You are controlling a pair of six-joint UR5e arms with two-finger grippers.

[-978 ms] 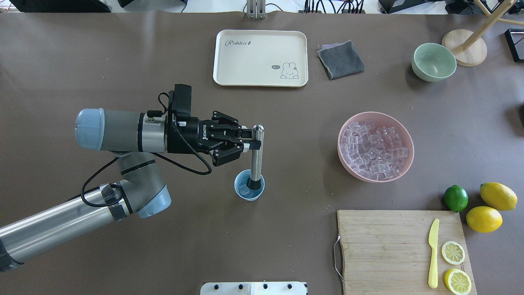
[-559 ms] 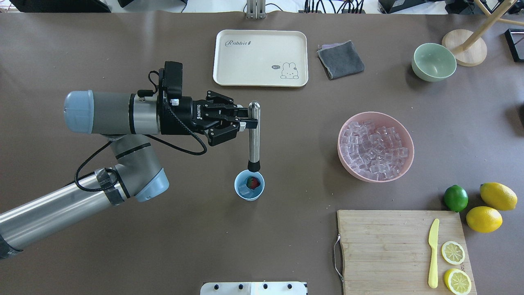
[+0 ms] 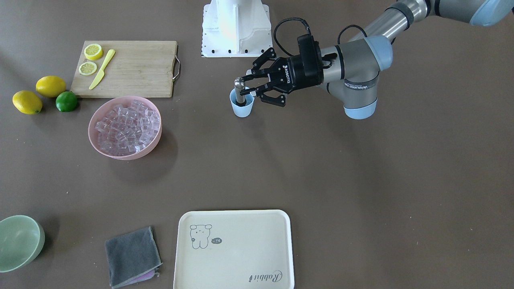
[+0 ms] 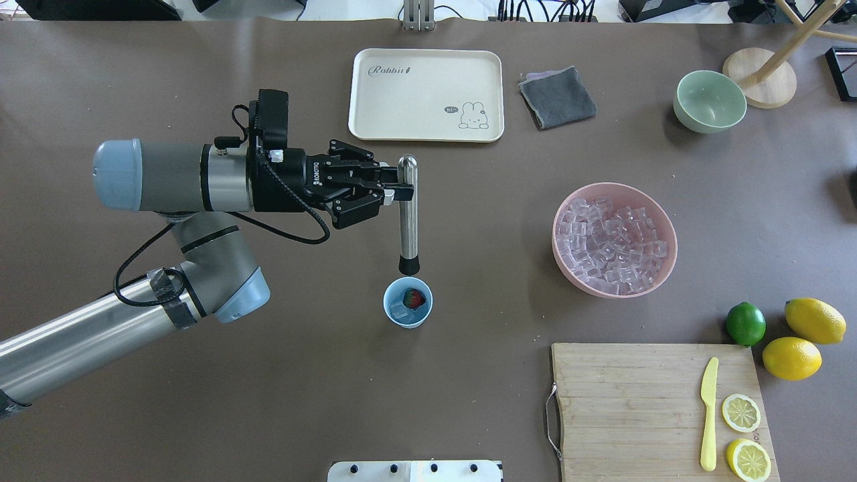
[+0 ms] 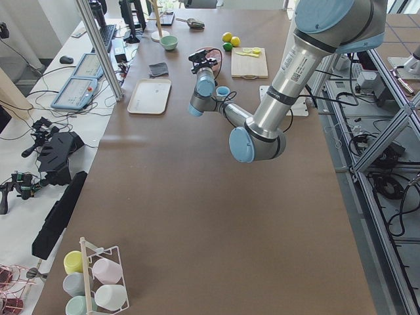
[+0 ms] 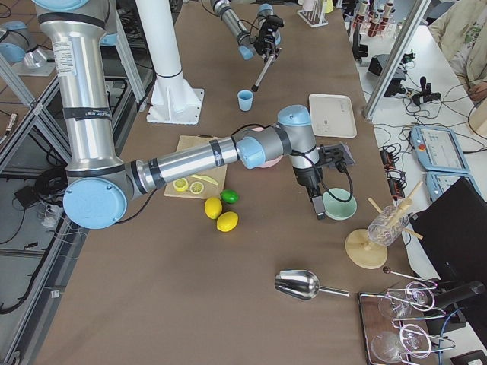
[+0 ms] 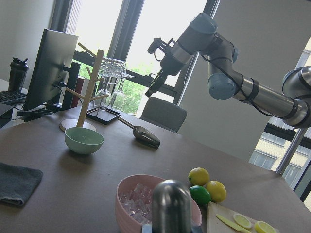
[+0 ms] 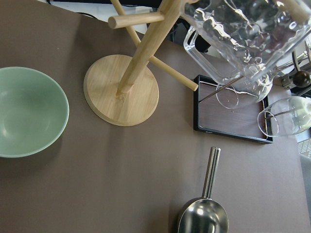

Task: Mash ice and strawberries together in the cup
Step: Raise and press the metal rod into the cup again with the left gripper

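The light blue cup (image 4: 408, 320) stands on the brown table, with a dark red strawberry (image 4: 416, 298) and clear ice (image 4: 400, 310) inside it. My left gripper (image 4: 395, 191) is shut on the top end of a steel muddler (image 4: 408, 221). The muddler hangs upright, its black tip just above and clear of the cup's far rim. The front-facing view shows the same muddler (image 3: 239, 90) over the cup (image 3: 243, 107). My right gripper (image 6: 318, 207) hovers far off by the pale green bowl (image 6: 338, 204); I cannot tell whether it is open or shut.
A pink bowl (image 4: 555, 237) full of ice cubes sits right of the cup. A cream tray (image 4: 426, 94), grey cloth (image 4: 557, 97) and green bowl (image 4: 710, 100) line the far side. A cutting board (image 4: 622, 402) with knife and lemon slices, a lime (image 4: 745, 323) and lemons lie near right.
My left gripper has lifted the muddler out of the cup and drawn back toward the far left. The strawberry, hidden under the muddler's tip before, now shows.
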